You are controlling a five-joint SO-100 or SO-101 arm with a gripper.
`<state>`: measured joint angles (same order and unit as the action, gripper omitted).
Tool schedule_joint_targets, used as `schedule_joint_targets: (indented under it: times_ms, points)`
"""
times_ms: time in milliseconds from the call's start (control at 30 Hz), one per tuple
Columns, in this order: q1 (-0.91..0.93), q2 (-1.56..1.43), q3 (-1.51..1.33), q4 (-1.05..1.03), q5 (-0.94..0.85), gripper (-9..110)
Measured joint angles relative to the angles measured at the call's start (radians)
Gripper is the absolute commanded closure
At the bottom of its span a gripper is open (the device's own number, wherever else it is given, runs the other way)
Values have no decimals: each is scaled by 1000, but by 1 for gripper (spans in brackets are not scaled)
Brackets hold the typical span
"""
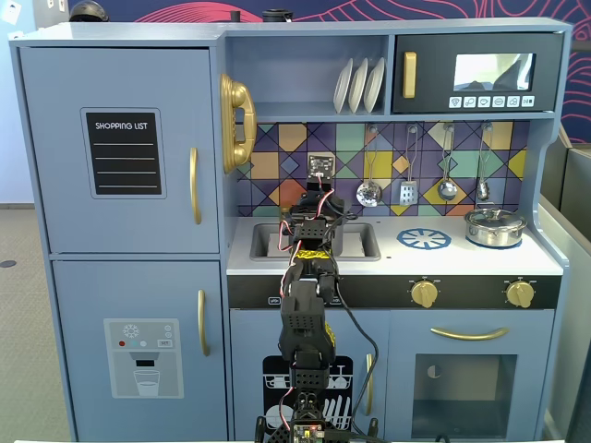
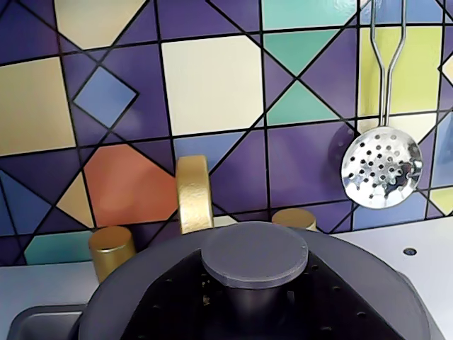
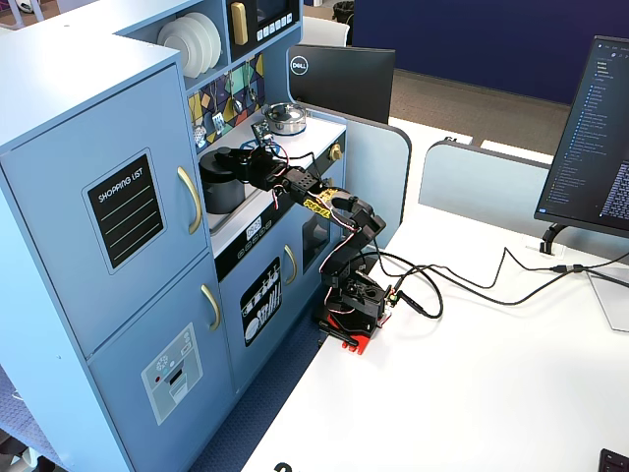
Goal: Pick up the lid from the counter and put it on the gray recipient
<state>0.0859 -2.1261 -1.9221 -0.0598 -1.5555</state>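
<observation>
The dark gray lid (image 2: 368, 276) fills the bottom of the wrist view, its round knob (image 2: 255, 253) in the middle. My gripper (image 2: 251, 301) is shut on the knob's stem, with a black jaw on each side. In a fixed view the gripper (image 3: 239, 162) holds the lid (image 3: 218, 155) over the gray pot (image 3: 218, 189), which stands in the sink. I cannot tell whether the lid rests on the rim or hangs just above it. In the front fixed view my arm (image 1: 312, 226) hides both pot and lid.
The gold faucet (image 2: 193, 195) and two gold taps (image 2: 111, 249) stand just behind the lid, against the tiled wall. A steel skimmer (image 2: 382, 166) hangs to the right. The shiny steel pot (image 1: 495, 226) and the blue burner print (image 1: 424, 239) are on the counter's right.
</observation>
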Motion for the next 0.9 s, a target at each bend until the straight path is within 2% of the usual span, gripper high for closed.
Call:
schedule_joint_targets:
  times_ms: [733,900]
  points:
    - [-46,34,-64,49,-14,102]
    - [-43,26,-84,75,-28,69]
